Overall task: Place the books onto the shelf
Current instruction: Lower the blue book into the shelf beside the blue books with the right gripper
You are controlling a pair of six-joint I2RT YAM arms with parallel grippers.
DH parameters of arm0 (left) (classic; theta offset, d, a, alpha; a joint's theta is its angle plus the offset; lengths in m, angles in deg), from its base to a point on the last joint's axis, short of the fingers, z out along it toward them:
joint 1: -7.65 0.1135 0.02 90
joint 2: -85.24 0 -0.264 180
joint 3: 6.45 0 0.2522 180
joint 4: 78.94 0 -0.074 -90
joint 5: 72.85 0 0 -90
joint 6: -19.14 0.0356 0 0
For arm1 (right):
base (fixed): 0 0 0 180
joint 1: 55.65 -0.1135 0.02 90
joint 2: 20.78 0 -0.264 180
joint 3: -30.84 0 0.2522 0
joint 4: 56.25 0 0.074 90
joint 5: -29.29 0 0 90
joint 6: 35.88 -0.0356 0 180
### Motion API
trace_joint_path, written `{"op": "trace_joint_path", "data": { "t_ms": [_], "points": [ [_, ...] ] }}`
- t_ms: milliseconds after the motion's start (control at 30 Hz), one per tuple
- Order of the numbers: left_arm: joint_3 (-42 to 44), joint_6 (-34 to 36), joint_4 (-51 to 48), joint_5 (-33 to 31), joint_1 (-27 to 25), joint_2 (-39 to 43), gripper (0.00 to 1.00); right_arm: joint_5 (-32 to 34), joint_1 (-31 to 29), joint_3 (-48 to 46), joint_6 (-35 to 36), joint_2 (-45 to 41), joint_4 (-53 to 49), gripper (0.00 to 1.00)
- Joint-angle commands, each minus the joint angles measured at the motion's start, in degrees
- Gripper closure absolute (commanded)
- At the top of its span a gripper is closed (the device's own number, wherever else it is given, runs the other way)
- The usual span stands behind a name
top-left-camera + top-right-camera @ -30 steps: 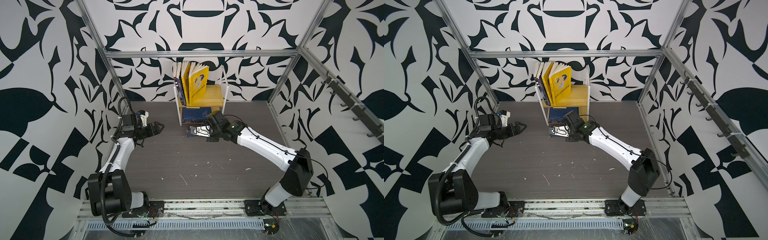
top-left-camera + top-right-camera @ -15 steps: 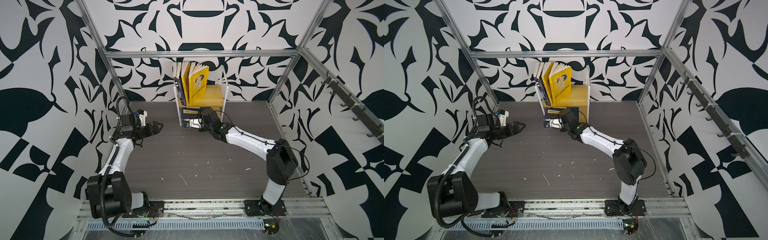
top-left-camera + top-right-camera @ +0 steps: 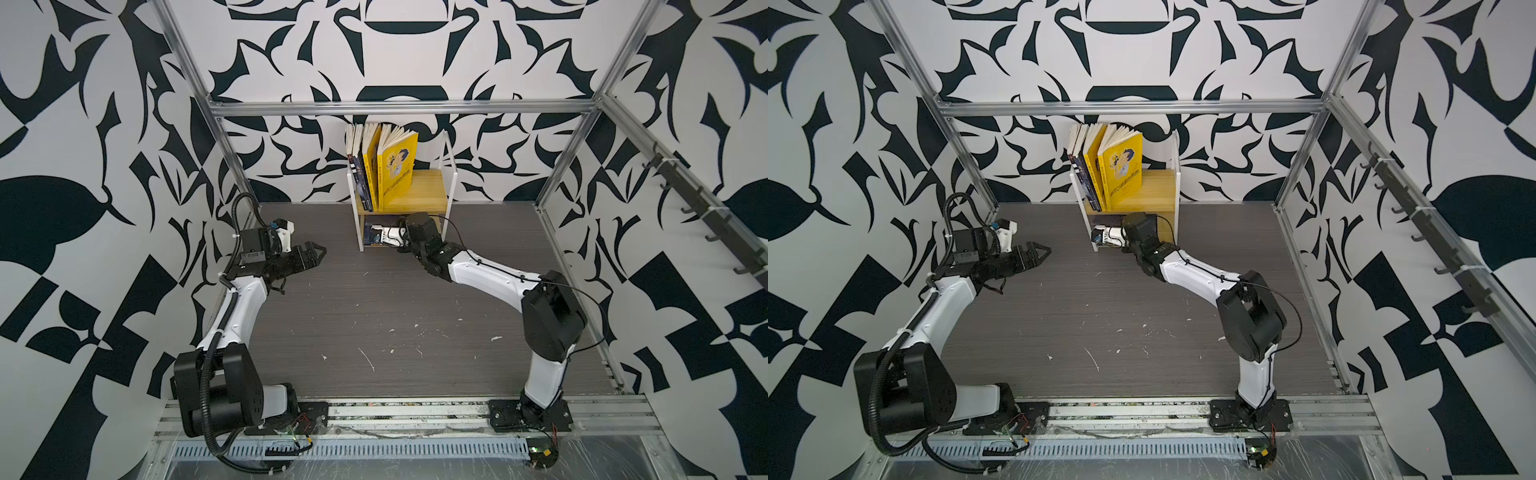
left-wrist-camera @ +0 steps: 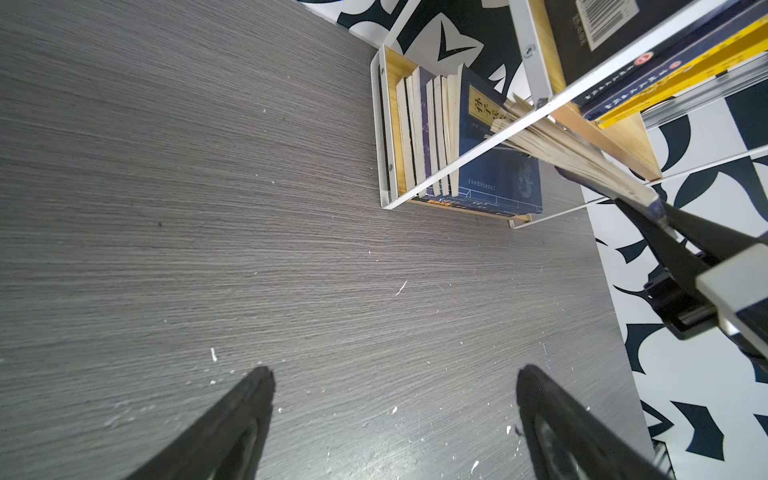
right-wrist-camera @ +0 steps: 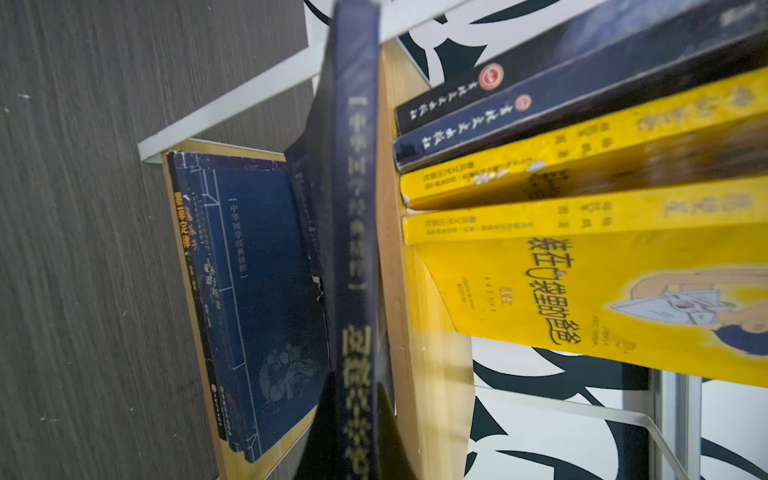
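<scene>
The right gripper [image 5: 358, 407] is seen clamped on a navy paperback [image 5: 358, 216], its black fingers [image 5: 320, 436] pressed to either side of one end, so that the spine is turned toward the right wrist camera. In the left wrist view the same paperback is shown with its page edges fanned, slanting from the gripper into the lower tier of the shelf [image 3: 422, 192], between the two wooden boards. Whether its far end is touching anything there cannot be told. On the lower board a stack of navy books [image 4: 428, 137] is laid flat. The topmost is tilted up a little, so that its cover and yellow title label [image 4: 484, 108] are exposed. On the upper tier four more books [image 3: 368, 166] are stood upright at the left end in both top views. Two dark ones are set outermost, followed by two bright yellow ones, and the front yellow cover [image 3: 1121, 166] is printed with a cartoon figure. The shelf is placed at the back of the dark grey worktop [image 3: 374, 316], close to the patterned wall. The left gripper [image 3: 314, 252] is held with its jaws wide apart, only the worktop being seen between its fingers [image 4: 249, 415]. It is kept above the worktop to the left of the shelf, well apart from it, and is pointed toward the shelf's lower tier.
</scene>
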Motion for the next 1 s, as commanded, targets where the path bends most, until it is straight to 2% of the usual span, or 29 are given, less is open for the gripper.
{"op": "trace_joint_path", "data": {
  "t_ms": [0, 200, 267, 300, 433, 600, 967],
  "points": [
    [1.0, 0.2, 0.7, 0.9, 0.4, 0.9, 0.05, -0.2, -0.1, -0.8, -2.8, -0.1, 3.4, 1.00],
    [0.9, 0.2, 0.8, 1.0, 0.4, 1.0, 0.05, -5.1, 0.2, -1.5, -7.9, 1.4, -4.9, 1.00],
    [0.9, 0.2, 0.7, 1.1, 0.5, 1.0, 0.05, -5.1, 0.5, -0.6, -8.7, 2.3, -7.5, 1.00],
    [0.9, 0.1, 0.7, 1.1, 0.5, 1.0, 0.06, -7.6, 0.8, 0.0, -9.0, 2.6, -9.0, 1.00],
    [0.9, 0.1, 0.8, 1.2, 0.5, 1.1, 0.06, -10.2, 2.1, 2.2, -10.2, 3.9, -13.3, 1.00],
    [0.9, -0.2, 0.8, 1.5, 0.6, 1.2, 0.06, -10.8, 4.4, 4.7, -10.7, 5.9, -14.5, 1.00],
    [1.1, -0.1, 1.1, 1.4, 0.6, 1.5, 0.06, -12.8, 5.5, 11.4, -8.4, 10.5, -13.8, 1.00]
  ]
}}
